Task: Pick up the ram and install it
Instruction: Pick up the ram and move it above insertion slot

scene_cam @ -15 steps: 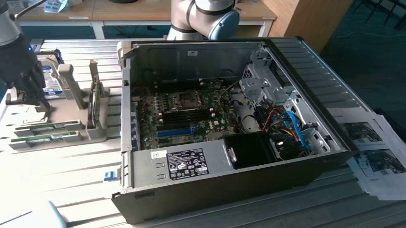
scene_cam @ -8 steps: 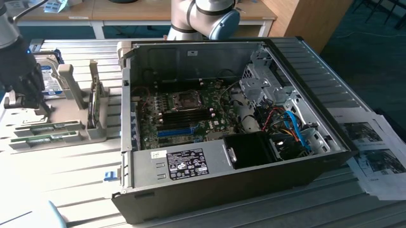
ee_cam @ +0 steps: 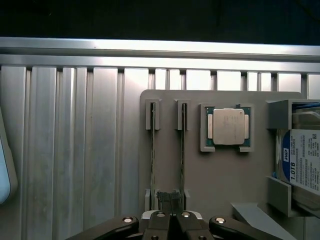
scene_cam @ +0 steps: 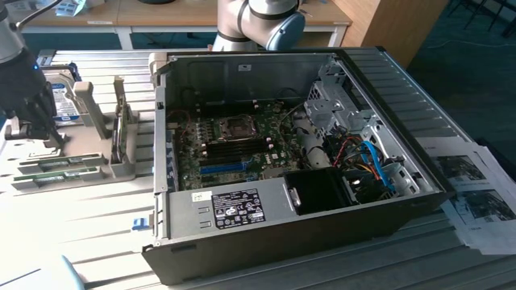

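Two ram sticks stand on edge in a grey holder (ee_cam: 200, 175): one thin green ram (ee_cam: 152, 155) and a second (ee_cam: 182, 155) beside it. In the exterior view they lie at the exterior view's left, ram (scene_cam: 60, 162) and ram (scene_cam: 50, 177). My gripper (ee_cam: 169, 200) hovers above the holder, between the two sticks' near ends, shut with nothing between its fingers. In the exterior view the gripper (scene_cam: 28, 128) hangs over the holder's far left end, apart from the open computer case (scene_cam: 282, 241).
A square silver processor (ee_cam: 228, 126) and a hard drive (ee_cam: 302, 160) sit in the same holder. Inside the case, the motherboard (scene_cam: 234, 151) carries dark memory slots (scene_cam: 240, 145) and a blue slot (scene_cam: 222, 167). Printed sheets (scene_cam: 475, 193) lie at the exterior view's right.
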Controlling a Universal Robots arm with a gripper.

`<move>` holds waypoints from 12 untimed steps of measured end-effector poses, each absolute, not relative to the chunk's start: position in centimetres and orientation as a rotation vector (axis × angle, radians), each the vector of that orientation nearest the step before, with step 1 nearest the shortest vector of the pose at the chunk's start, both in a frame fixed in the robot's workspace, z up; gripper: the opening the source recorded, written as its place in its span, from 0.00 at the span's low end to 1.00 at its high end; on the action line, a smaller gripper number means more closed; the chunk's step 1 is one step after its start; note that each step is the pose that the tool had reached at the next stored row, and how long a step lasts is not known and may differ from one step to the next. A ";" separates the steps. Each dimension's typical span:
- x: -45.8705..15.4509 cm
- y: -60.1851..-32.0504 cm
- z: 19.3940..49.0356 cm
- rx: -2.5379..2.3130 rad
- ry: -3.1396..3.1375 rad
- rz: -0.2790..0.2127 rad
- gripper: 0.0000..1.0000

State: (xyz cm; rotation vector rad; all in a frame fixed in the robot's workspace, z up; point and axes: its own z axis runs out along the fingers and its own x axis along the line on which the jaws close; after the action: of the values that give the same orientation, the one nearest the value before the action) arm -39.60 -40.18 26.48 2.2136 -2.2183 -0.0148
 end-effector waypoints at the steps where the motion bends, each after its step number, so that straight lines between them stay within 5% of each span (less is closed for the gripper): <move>1: -39.6 -40.2 26.4 2.214 -2.218 -0.015 0.10; 12: -39.6 -40.5 25.5 2.214 -2.219 -0.014 0.10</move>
State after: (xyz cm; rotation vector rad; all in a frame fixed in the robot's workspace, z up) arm -39.61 -40.50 25.48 2.2136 -2.2187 -0.0138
